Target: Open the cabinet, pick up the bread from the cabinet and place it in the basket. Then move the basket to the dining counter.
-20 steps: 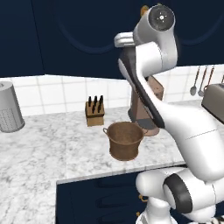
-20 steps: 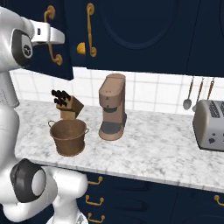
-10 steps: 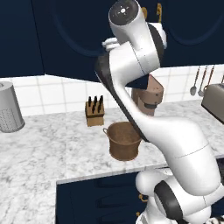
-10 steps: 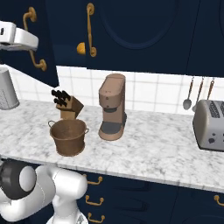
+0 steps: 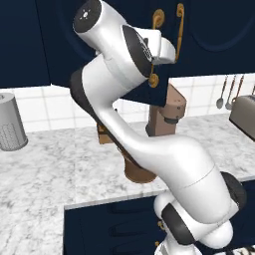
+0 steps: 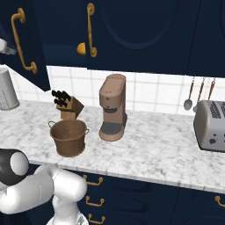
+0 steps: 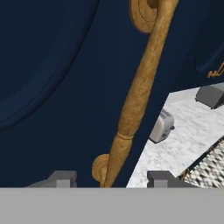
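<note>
Cabinet (image 6: 26,44) door is swung out over the left end of the bench (image 6: 154,145), its edge hanging above the knife block (image 6: 68,105). In the hand view we've got the end effector (image 7: 108,178) spread, fingertips (image 7: 158,178) either side of the brass handle (image 7: 140,92) with gaps both sides, so it's not pinching anything. Bread (image 6: 81,48) sits up on the cabinet shelf just left of the other door's handle. Basket (image 6: 69,137) stands on the bench in front of the knife block, coffee machine (image 6: 113,107) just beside it to the right. Plenty of bare marble between that and the toaster (image 6: 211,125).
</note>
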